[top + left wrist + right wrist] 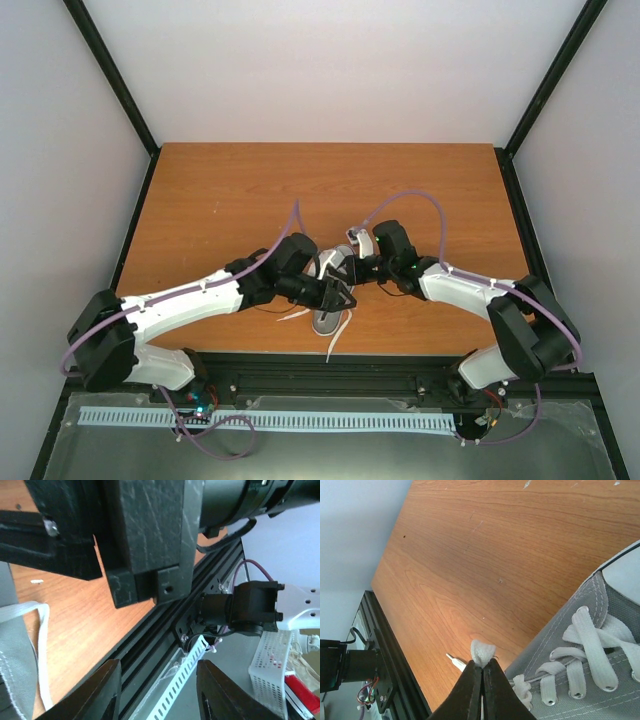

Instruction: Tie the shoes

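1 shoe (327,322), at 6 o'clock on the tabletop (250,200), close to the near edge, between the two arms. Lacing is crossed through the eyelets; no knot or bow that I can see.

Right pincer (483,672): clamped fully, pinching a fold of the lace (482,652) just beside the shoe's side. The fold pokes out past the tips.

Left pincer (159,690): jaws partly apart, nothing between them. Grey canvas and a run of lace sit at its 9 o'clock. Contact: cannot tell.

Handling, my read: the shoe looks small and light, so it will likely skid on the smooth wood if a lace is tugged sideways. Brace on the rubber sole, the only stiff part. The lace is flat, soft and limp and holds no shape by itself. Pinch it across the flat, close to the shoe when forming a loop, not at the tip.

Count: 1 shoe, 1 lace, 2 loose ends (335,345) in the top view (one toward 6 o'clock reaching the tabletop's edge, one toward 8), 2 pincers.
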You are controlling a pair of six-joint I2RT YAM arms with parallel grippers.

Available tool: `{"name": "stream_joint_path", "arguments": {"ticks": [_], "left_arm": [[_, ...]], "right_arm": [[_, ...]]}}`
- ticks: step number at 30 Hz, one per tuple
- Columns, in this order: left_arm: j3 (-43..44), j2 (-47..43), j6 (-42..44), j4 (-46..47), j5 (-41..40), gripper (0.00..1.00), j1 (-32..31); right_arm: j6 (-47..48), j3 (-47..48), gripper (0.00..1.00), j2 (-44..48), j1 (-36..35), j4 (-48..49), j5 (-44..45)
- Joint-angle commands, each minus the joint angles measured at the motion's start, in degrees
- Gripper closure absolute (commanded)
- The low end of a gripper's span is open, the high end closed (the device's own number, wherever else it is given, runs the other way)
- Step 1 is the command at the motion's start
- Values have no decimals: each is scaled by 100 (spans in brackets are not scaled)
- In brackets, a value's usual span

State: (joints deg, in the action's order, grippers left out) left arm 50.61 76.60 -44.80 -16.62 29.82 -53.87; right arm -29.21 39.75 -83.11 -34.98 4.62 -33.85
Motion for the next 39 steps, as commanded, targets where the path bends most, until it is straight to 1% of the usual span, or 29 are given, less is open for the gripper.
{"name": "stream_joint_path", "arguments": {"ticks": [1, 3, 5, 7, 9, 12, 15, 17, 18, 20, 22, 25, 27, 33, 36, 39], "left_arm": [[49, -334, 181, -24, -586, 56, -2], [-122, -770, 356, -150, -896, 50, 250], [-395, -1115, 417, -41, -892, 44, 647], [-621, -1230, 599, 161, -809, 41, 959], [-753, -1146, 939, 483, -658, 40, 1097], [-986, -986, 1522, 1165, -439, 39, 1150], [-1142, -891, 2195, 1494, -475, 39, 1208], [-1192, -828, 2335, 1642, -376, 39, 1357], [-1175, -759, 2277, 1667, -312, 40, 1474], [-1071, -542, 2035, 1616, -211, 44, 1672], [-1044, -333, 1689, 1664, -90, 47, 1737], [-1166, -188, 1045, 2186, 170, 44, 1739], [-1165, -160, 800, 2310, 194, 43, 1739], [-911, 42, 659, 2193, 379, 44, 1732], [-730, 309, 690, 2016, 559, 46, 1730], [-690, 468, 670, 2029, 682, 47, 1720]], "right_arm": [[-45, 132, 97, -62, -35, 190, 52], [-4, 75, 97, -38, -35, 245, 50], [50, -10, 97, -11, -35, 360, 10], [100, -139, 97, 53, -33, 589, -135], [150, -274, 97, 175, -34, 785, -274], [354, -364, 97, 356, -35, 797, -381], [657, -480, 97, 539, -35, 755, -513], [866, -561, 97, 641, -35, 664, -568], [976, -603, 97, 687, -31, 615, -583], [1146, -720, 97, 797, -35, 580, -603], [1260, -824, 97, 868, -35, 593, -650], [1334, -896, 97, 911, -31, 646, -705], [1341, -925, 97, 906, -29, 699, -719], [1347, -885, 97, 741, -33, 782, -731], [1366, -835, 97, 660, -35, 802, -767], [1384, -812, 97, 617, -39, 810, -764]]}}
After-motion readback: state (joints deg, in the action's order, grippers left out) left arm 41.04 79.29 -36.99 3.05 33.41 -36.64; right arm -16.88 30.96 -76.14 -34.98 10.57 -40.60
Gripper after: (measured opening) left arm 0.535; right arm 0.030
